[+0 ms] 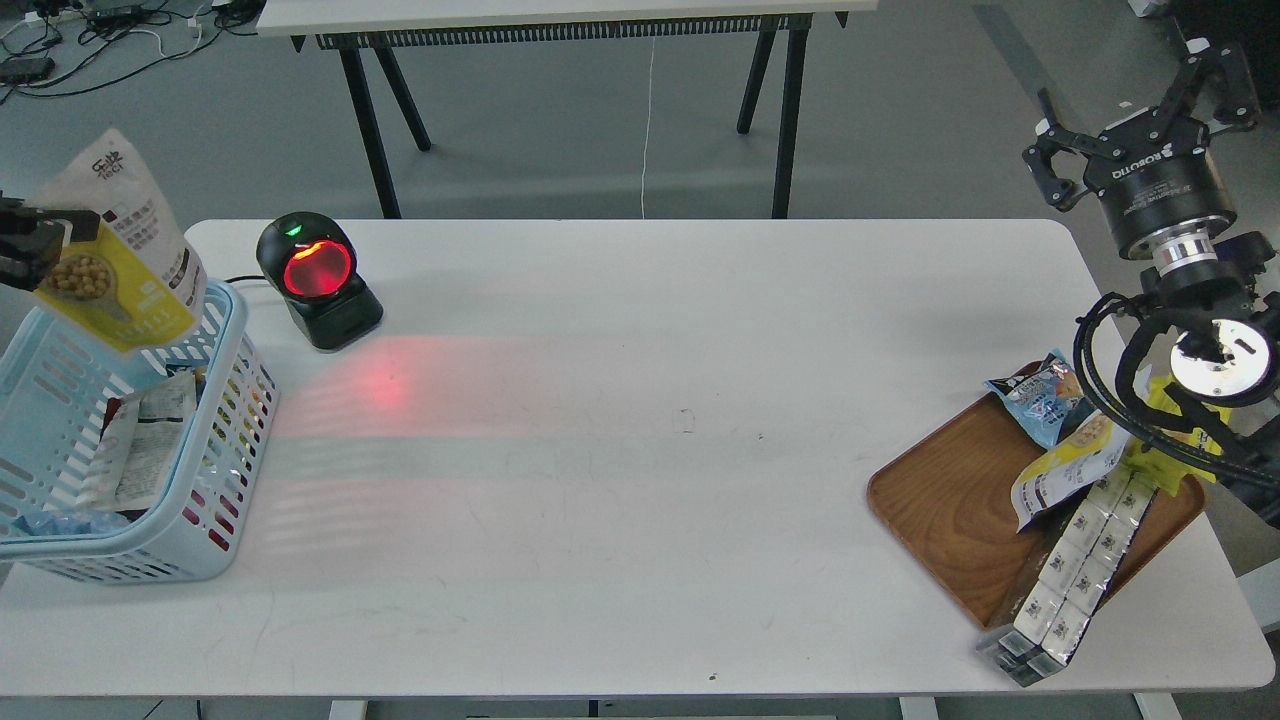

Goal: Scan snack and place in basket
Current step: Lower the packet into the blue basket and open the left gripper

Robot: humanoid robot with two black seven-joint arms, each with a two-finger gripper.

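Nut pouch (115, 255) hangs pinched in the left gripper (35, 250) jaws, tilted, long axis roughly upright, directly over the far rim of the blue basket (225, 420) at the surface's left edge. Right gripper (1140, 105), jaws spread and empty, hovers well apart past the far right corner.

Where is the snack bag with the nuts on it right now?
The snack is at the far left of the head view, held up by the left gripper just above the blue basket, left of the red-glowing scanner.

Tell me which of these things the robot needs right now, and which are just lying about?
Needed: snack pouch in the left gripper, blue basket, barcode scanner.

Lying about: wooden tray, blue packet, boxed multipack, right gripper raised, idle.
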